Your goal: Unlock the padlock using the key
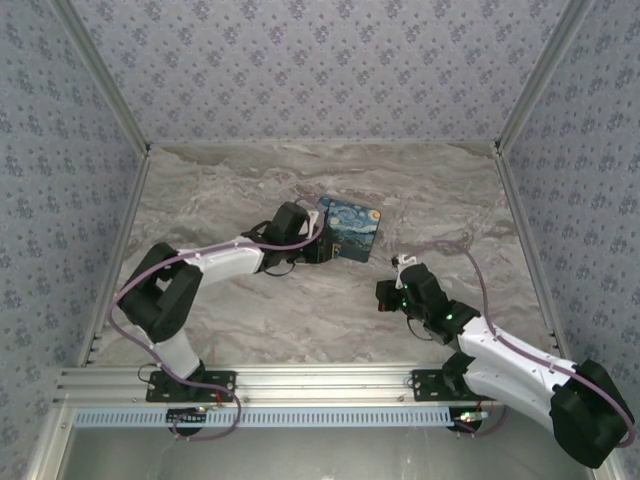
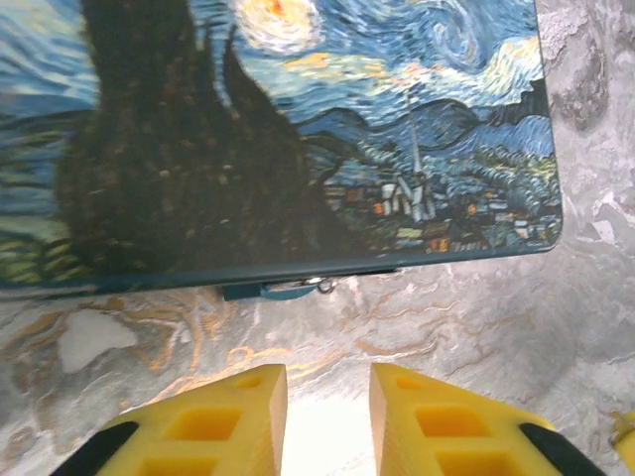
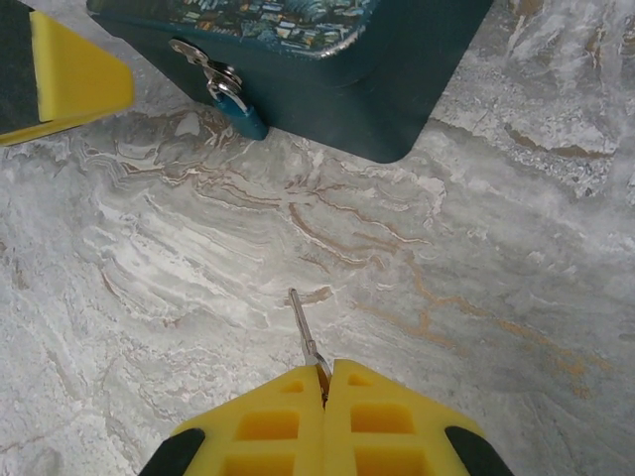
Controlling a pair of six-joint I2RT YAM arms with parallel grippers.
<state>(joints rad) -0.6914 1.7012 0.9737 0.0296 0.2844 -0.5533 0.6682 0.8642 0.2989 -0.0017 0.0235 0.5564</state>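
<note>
- Blue-sprigged wallpaper (image 1: 300, 60) closes the stall on three sides; the table (image 1: 250, 320) below is marble-patterned, grey-white with tan veins, smooth and dull rather than glossy.
- Toward the back of it sits the box (image 1: 352, 228); rectangular with rounded corners, dark teal walls, a lid painted in swirling blue and yellow night sky.
- At the box's front wall the padlock (image 3: 241, 107) hangs from a small silvery hasp (image 3: 198, 59); it is tiny, with a blue body and a thin bright shackle, tipped at a slant with its low corner at or just above the marble; which way the keyhole faces I cannot tell.
- The right gripper (image 3: 325, 382) is pinched tight on the key (image 3: 306, 332); a slim silvery blade sticks forward from between the ribbed yellow pads.
- From the key's tip the padlock lies ahead and somewhat to the left, well apart, with bare marble between; the blade's long axis leans slightly left, so it is roughly aimed at the box front, though not lined up with the slanted lock body.
- The left gripper (image 2: 327, 416) is the nearer one; it stands just before the box front with the padlock almost straight ahead of its gap; its fingers (image 3: 69, 74) are parted and grip nothing.
- My guess is that the left is placed to steady the lock while the right carries the key across; so small a lock will likely swing on its shackle if nudged.
</note>
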